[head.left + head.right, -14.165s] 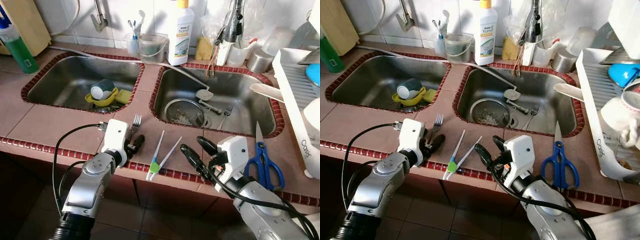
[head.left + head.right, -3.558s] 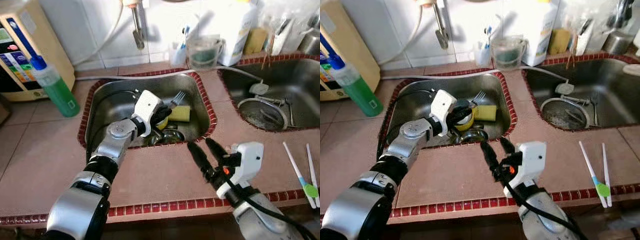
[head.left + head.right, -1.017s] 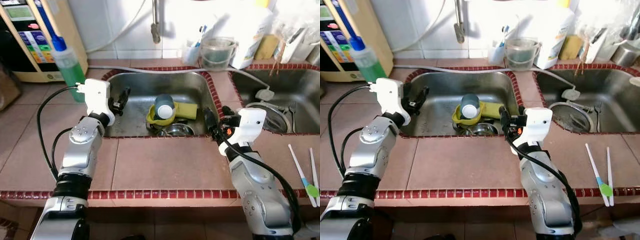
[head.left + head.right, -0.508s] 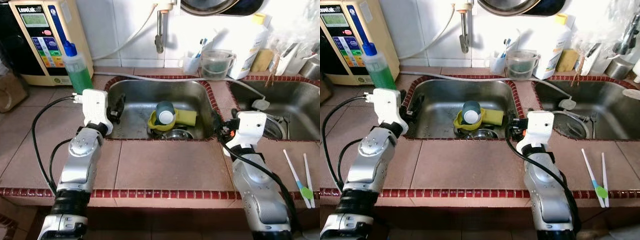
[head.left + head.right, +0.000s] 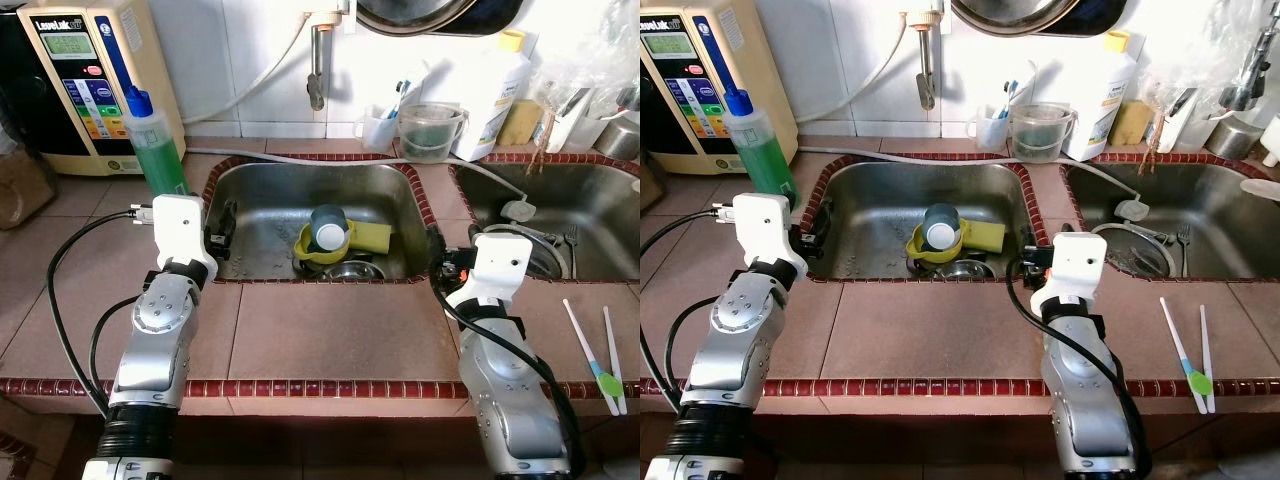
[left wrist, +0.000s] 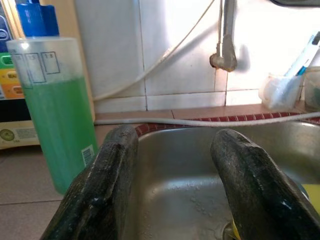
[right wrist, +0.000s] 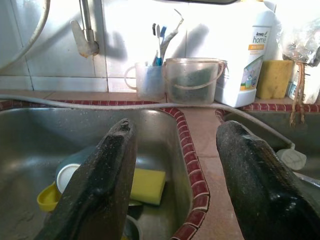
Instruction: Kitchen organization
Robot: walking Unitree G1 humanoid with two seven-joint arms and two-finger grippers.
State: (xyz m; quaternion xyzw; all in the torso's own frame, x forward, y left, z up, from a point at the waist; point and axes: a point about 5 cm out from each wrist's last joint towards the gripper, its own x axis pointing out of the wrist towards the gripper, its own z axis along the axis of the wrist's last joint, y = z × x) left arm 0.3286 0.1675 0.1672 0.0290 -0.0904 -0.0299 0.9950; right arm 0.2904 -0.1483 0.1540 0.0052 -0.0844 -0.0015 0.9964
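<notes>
In the left sink (image 5: 262,195), at 12 o'clock, a cup (image 5: 326,225), yellow dish (image 5: 311,250) and sponge (image 5: 372,235) are seen; 2 chopsticks (image 5: 590,343) lie on the table at 3 o'clock. Left gripper (image 6: 172,187) and right gripper (image 7: 177,182) are held empty, fingers apart. Tidying is judged barely started.

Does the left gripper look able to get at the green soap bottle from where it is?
Probably yes. The left gripper is open at the left sink's near-left rim, and the green soap bottle stands upright on the counter just beyond, with nothing between them.
</notes>
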